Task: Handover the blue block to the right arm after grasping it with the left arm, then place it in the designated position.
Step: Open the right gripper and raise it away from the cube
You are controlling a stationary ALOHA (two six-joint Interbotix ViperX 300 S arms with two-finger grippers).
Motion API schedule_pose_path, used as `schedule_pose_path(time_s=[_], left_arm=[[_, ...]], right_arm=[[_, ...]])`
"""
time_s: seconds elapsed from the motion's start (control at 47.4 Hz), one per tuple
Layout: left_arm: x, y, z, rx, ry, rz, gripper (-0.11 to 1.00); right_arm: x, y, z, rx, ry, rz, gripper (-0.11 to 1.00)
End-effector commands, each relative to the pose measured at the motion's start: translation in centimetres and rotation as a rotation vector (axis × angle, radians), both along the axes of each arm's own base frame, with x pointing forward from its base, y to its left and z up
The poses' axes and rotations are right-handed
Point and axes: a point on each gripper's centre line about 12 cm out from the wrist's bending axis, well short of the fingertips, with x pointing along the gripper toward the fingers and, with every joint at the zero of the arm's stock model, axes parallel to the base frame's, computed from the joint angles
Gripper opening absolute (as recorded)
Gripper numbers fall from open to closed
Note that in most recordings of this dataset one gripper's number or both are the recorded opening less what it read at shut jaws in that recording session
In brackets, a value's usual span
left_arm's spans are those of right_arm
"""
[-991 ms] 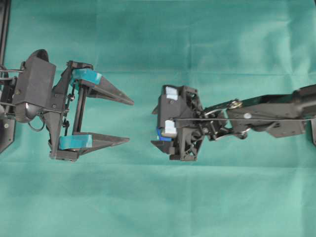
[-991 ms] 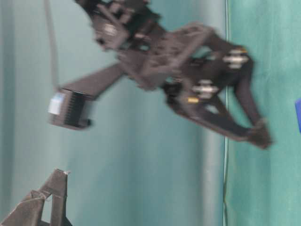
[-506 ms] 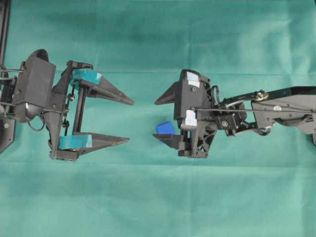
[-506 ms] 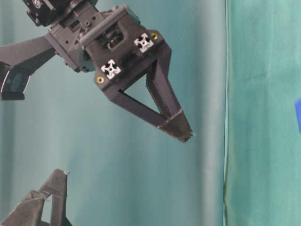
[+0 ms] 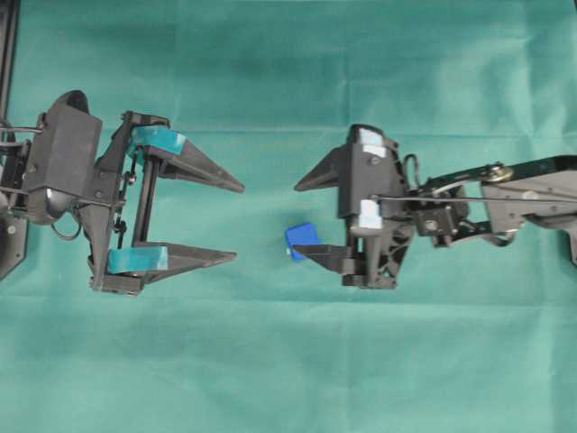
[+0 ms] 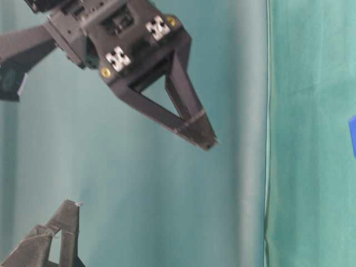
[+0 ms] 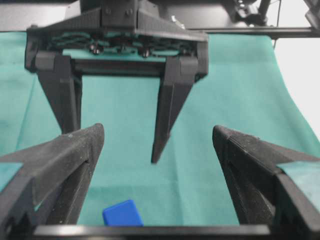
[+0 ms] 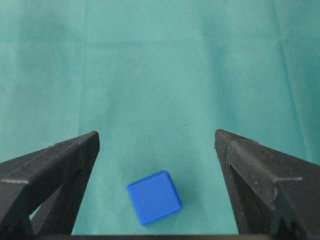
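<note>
I see the block [image 8: 154, 197] lying on the cloth [image 5: 288, 72], seemingly clear of my spread right claw [image 5: 297, 217]; left claw [image 5: 236, 222] released too.

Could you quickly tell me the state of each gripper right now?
Left gripper: open, holding nothing.
Right gripper: open, empty; blue block lies on the cloth.

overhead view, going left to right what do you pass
left arm's gripper with teal pads, open → blue block lying on the green cloth → right arm's gripper, open, all-black fingers
</note>
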Motion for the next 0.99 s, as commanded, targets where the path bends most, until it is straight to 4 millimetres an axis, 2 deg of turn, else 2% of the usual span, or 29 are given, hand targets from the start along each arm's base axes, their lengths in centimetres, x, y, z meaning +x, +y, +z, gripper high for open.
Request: schedule_pose_path(time_s=[0.0,0.527,0.97], left_arm=[[0.1,-0.2,1.1,-0.005,-0.03,-0.004,1.0],[0.0,-0.2,1.2,-0.005,-0.032,-0.004,1.0],[0.0,-0.2,1.1,-0.005,-0.03,-0.004,1.0]], right_arm=[[-0.6,0.2,1.8,0.007,-0.055,0.014,0.97],[-4.4,0.4,3.4,0.014,-0.146,0.058,0.97],[-4.9,0.5,3.7,0.011,-0.172,0.074,0.97]])
